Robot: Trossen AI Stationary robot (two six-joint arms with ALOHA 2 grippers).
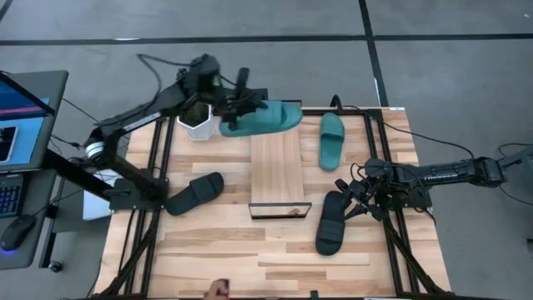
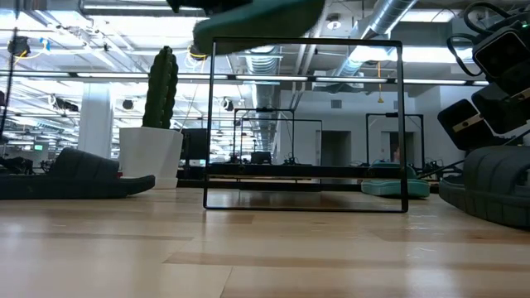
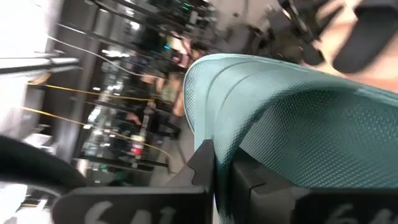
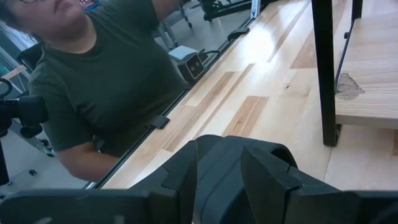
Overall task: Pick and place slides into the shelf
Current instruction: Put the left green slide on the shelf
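My left gripper (image 1: 239,107) is shut on a teal slide (image 1: 265,118), which shows above the shelf's wire frame in the low view (image 2: 257,15). The shelf (image 1: 277,167) is a light plank with a black frame in the middle of the table. My right gripper (image 1: 353,197) is part open above a black slide (image 1: 331,223) to the shelf's right. A second teal slide (image 1: 331,139) lies flat on its sole farther back. A second black slide (image 1: 194,193) lies to the shelf's left. My left gripper pinches the teal slide's edge (image 3: 205,124) between its two fingers near the slide's middle, coming level from the table's left. The slide is lifted clear above the shelf's far end and lies roughly level. My right gripper is above the black slide's far end (image 4: 224,158), coming slanting down from the table's right. The slide's sole (image 2: 497,203) lies on the table.
A white pot with a cactus (image 1: 197,122) stands just left of the held teal slide. A person in a dark green shirt (image 4: 106,87) is at the table's near edge, a hand (image 1: 218,289) showing there. Black rails (image 1: 158,158) run along both table sides.
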